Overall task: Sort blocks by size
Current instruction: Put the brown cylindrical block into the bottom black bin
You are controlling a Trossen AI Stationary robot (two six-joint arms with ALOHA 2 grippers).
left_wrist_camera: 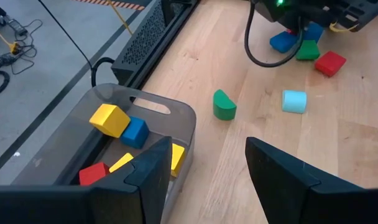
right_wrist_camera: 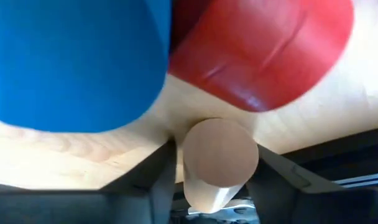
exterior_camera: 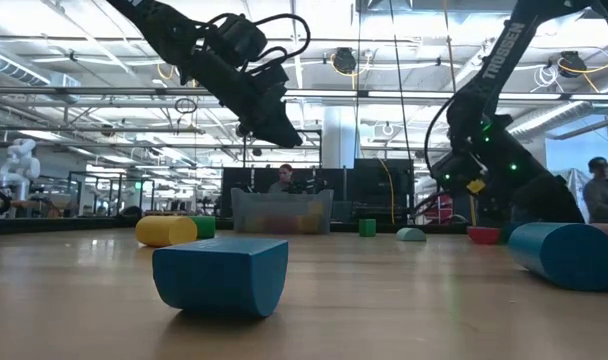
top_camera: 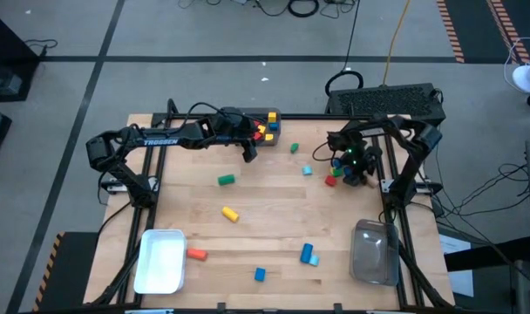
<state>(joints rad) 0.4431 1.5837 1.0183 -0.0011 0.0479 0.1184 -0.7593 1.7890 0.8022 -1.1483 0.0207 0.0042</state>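
Observation:
My left gripper (left_wrist_camera: 207, 143) is open and empty, raised above the table (exterior_camera: 274, 120) beside the grey bin (left_wrist_camera: 176, 112), which holds yellow, blue and red blocks. A green block (left_wrist_camera: 224, 106) and a cyan block (left_wrist_camera: 294, 101) lie on the table just beyond it. My right gripper (top_camera: 352, 167) is at the far right over a cluster of blocks, a blue one (right_wrist_camera: 77, 62) and a red one (right_wrist_camera: 263, 50) among them. It is shut on a tan, wood-coloured cylinder (right_wrist_camera: 220, 158). My right gripper pinches the tan cylinder's round sides (right_wrist_camera: 190, 163) between its two fingers. The cylinder lies along the fingers, its flat end pointing away from the gripper into the gap between the blue and red blocks. Whether that end touches the table cannot be told.
Loose blocks lie across the table: green (top_camera: 226, 180), yellow (top_camera: 230, 214), orange (top_camera: 196, 255), two blue (top_camera: 306, 253) (top_camera: 260, 274). A white bin (top_camera: 160, 260) stands near left, a clear bin (top_camera: 374, 253) near right. The grey bin (top_camera: 269, 122) stands at the far edge.

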